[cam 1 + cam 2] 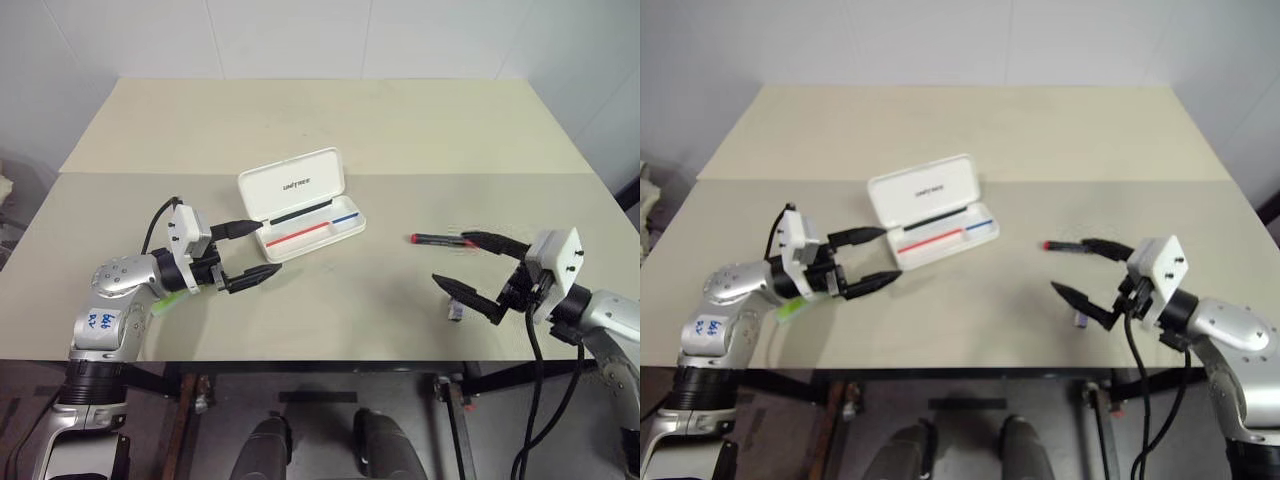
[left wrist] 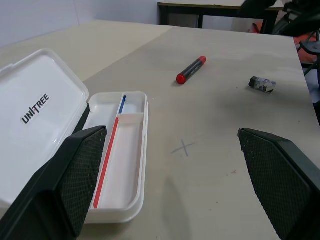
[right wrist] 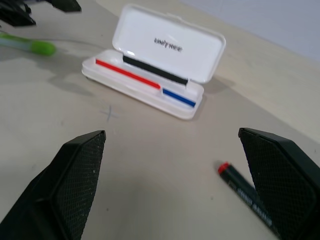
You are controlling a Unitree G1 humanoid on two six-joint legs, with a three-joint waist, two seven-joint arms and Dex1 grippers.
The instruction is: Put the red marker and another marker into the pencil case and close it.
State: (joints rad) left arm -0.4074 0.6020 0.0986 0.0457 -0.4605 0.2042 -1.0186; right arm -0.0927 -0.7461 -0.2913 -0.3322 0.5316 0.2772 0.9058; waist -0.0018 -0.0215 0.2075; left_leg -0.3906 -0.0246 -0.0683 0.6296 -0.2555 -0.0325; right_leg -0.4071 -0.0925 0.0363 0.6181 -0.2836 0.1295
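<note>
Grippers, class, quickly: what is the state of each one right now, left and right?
Left gripper: open, holding nothing, beside the open pencil case.
Right gripper: open, holding nothing, near the red marker.

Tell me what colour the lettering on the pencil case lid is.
Dark, near black, on the white lid of the pencil case; it reads most clearly in the left wrist view.

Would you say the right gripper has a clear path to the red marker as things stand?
Probably yes: the right gripper is open, and the red marker lies on bare table by its upper finger, nothing between them.
</note>
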